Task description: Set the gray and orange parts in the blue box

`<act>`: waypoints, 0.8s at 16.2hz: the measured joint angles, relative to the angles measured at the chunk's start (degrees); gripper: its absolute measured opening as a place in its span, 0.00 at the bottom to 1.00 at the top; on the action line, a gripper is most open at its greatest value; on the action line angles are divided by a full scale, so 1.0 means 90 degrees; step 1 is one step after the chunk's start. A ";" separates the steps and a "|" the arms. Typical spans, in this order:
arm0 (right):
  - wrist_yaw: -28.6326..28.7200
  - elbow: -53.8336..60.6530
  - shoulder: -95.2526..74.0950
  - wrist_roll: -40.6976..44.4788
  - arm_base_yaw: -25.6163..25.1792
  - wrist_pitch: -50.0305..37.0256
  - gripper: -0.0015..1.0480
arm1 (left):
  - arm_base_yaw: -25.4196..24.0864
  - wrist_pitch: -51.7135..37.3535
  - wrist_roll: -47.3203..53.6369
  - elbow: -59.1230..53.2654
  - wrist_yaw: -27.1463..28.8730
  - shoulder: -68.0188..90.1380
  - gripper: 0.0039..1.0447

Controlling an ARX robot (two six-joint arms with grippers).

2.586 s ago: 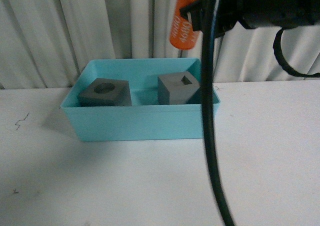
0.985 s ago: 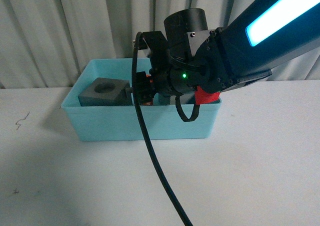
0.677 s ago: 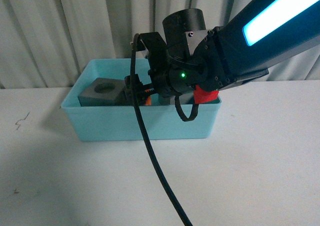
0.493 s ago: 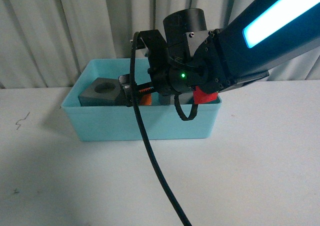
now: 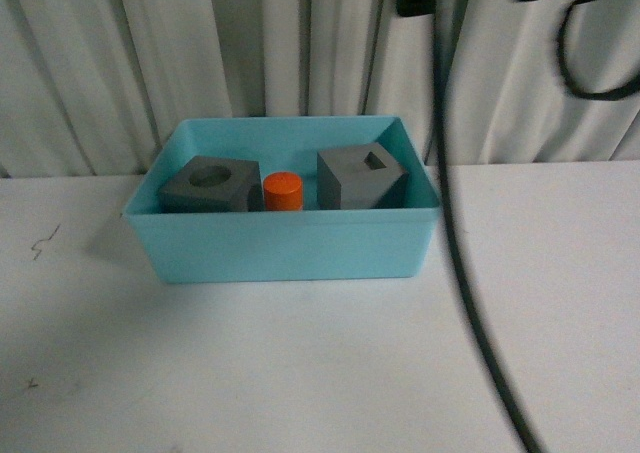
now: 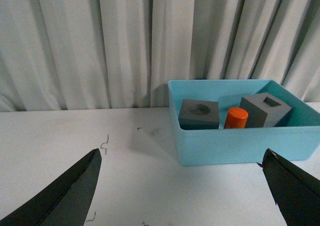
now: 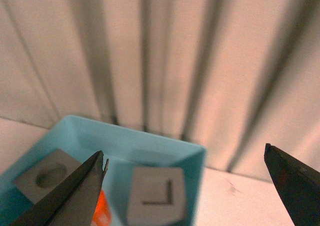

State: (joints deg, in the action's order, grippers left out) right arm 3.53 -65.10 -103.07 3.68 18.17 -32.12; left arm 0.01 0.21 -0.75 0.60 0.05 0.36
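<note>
**All three parts sit in the box**

In the front view the blue box (image 5: pixel 285 243) stands on the white worktop (image 5: pixel 300 373) in the middle of the frame, against a pale curtain (image 5: pixel 150 63). Inside it, from left to right, are the gray cube with a round recess (image 5: pixel 210 185), the orange cylinder (image 5: pixel 283 191) standing upright, and the gray cube with a rectangular recess (image 5: pixel 361 177). The cylinder stands between the two cubes, just beside the left one. No gray or orange part shows on the worktop outside the box.

The right tool (image 7: pixel 185 186) hangs above the box with its two fingers spread wide at the lower corners of its own view, and nothing is between them. In the front view only a dark part of that arm and a black cable (image 5: pixel 460 243) show at the upper right. The left tool (image 6: pixel 182 186) is also spread wide and empty, well above the worktop, with the box in the right half of its view.

Judged from how things lie, the placing looks finished: both cubes and the cylinder rest on the floor of the box. What seems left is only for the arms to move clear.
</note>
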 joint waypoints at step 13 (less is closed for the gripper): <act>-0.1627 0.6504 0.5163 -0.0729 -0.0823 -0.1970 0.47 | 0.0000 0.0000 0.0000 0.0000 -0.0005 0.0000 0.94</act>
State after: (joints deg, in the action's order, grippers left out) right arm -11.11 -6.57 -56.60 -2.87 10.76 -49.84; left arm 0.01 0.21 -0.75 0.60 0.01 0.36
